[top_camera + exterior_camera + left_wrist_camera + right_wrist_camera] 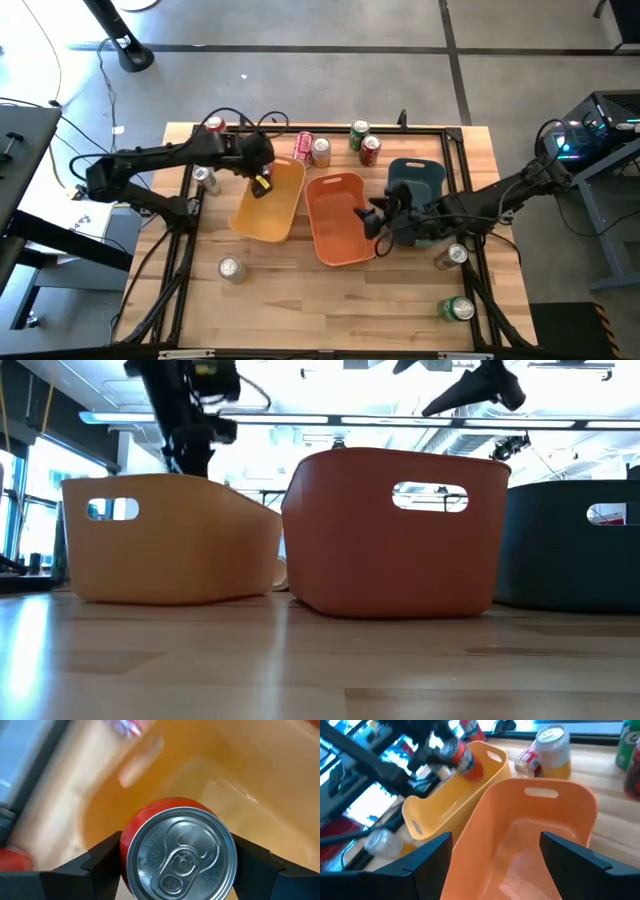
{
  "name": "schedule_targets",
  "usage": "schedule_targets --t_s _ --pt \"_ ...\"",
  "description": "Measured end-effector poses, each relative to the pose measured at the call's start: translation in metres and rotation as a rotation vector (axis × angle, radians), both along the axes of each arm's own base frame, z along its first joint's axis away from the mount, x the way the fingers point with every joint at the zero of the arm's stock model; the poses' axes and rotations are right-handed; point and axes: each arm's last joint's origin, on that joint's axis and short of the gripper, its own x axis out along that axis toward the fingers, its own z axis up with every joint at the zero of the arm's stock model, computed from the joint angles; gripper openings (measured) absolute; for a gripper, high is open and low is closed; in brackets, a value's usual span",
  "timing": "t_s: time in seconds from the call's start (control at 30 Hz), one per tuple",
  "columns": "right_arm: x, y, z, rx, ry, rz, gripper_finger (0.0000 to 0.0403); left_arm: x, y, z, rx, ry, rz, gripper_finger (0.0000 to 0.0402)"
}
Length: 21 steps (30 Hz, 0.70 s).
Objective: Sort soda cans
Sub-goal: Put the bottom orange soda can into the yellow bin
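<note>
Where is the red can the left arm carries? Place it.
The red can sits between the left gripper fingers, held over the yellow bin at the table's left, beside the orange bin.

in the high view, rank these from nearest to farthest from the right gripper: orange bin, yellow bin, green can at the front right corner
1. Orange bin: the right gripper sits at its right rim.
2. Yellow bin: beyond the orange bin, to the left.
3. Green can: lying at the table's front right corner.

Three bins are counted on the table (330, 300): one yellow bin (275, 215), one orange bin (335, 240), one teal bin (420, 178). Ten soda cans (231, 268) are counted in the high view, two of them green. Two robot arms are recorded.
</note>
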Motion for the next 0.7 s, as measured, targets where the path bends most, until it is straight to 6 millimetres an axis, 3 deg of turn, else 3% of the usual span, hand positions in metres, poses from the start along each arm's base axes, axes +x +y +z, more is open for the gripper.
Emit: schedule_targets --t_s 0.2,0.6,0.7 --pt "0.005 -0.015 -0.001 -0.041 0.058 0.026 0.0296 -0.006 0.007 -0.012 -0.043 -0.005 0.050 0.0275" --pt "0.013 -0.046 -0.003 -0.143 0.225 0.249 0.0296 -0.002 0.028 -0.022 -0.078 -0.113 0.298 0.0275" --pt "0.014 -0.052 -0.004 -0.154 0.247 0.289 0.0296 -0.003 0.028 -0.025 -0.098 -0.092 0.328 0.0308"
